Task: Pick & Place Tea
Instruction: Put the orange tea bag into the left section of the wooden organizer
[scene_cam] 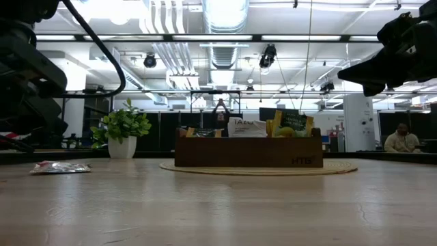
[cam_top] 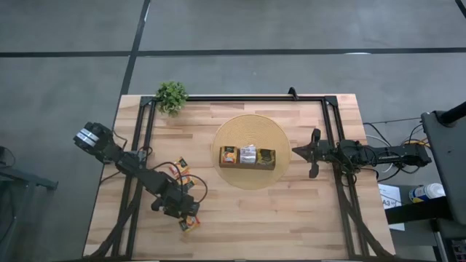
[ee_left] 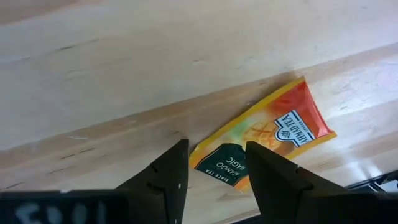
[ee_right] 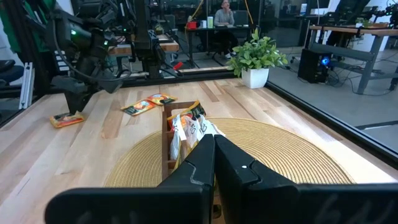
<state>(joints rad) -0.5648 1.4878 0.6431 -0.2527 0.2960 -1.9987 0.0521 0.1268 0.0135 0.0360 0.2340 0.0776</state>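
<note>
A yellow-red-black tea sachet (ee_left: 267, 134) lies flat on the wood near the table's near-left part (cam_top: 191, 225). My left gripper (ee_left: 216, 148) hovers over it, open, with the sachet's dark end between the two fingers and apart from them. Two more sachets (cam_top: 182, 169) lie farther back on the table. The dark-brown wooden box (cam_top: 247, 156) sits on a round woven mat and holds upright sachets in its compartments. My right gripper (cam_top: 297, 151) hangs shut just right of the box, just off the mat's edge.
The round woven mat (cam_top: 280, 138) lies at the table's middle. A small potted plant (cam_top: 172, 95) stands at the far-left corner. Black frame rails (cam_top: 149, 138) run along both sides of the table. A person sits in the room beyond (ee_right: 224, 12).
</note>
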